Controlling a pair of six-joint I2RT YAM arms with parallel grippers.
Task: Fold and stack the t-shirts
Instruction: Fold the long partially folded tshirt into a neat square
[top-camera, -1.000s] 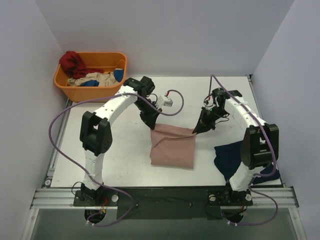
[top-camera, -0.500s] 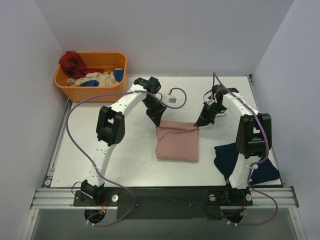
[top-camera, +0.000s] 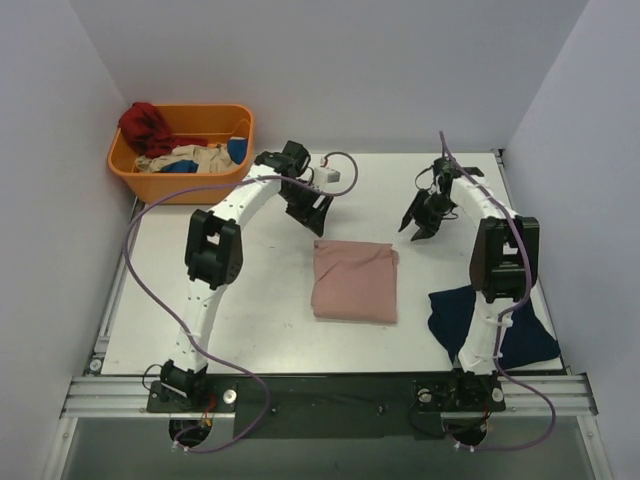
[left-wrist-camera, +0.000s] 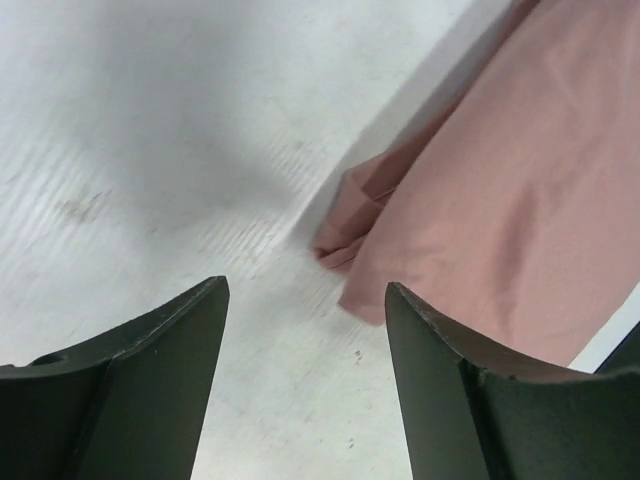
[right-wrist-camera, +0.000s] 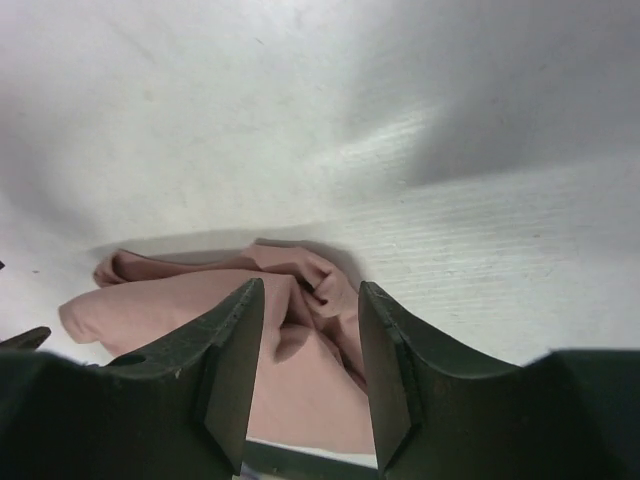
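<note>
The dusty-pink t-shirt (top-camera: 353, 281) lies folded into a rectangle at the table's middle. My left gripper (top-camera: 319, 216) hangs open just beyond its far left corner. In the left wrist view the gripper (left-wrist-camera: 305, 290) holds nothing, and the pink t-shirt (left-wrist-camera: 500, 200) lies to the right of it. My right gripper (top-camera: 418, 228) is open beyond the far right corner. In the right wrist view the gripper (right-wrist-camera: 310, 290) stands apart from the pink t-shirt (right-wrist-camera: 150, 300), whose bunched corner shows between the jaws. The dark navy t-shirt (top-camera: 450, 315) lies flat at the near right, partly behind the right arm.
An orange basket (top-camera: 128, 172) with several loose clothes stands at the far left corner. Purple cables loop off both arms. White walls close in the table on three sides.
Both grippers have opened and let go of the pink t-shirt's far edge, then pulled back toward the far side. The shirt now rests flat as a folded rectangle.
</note>
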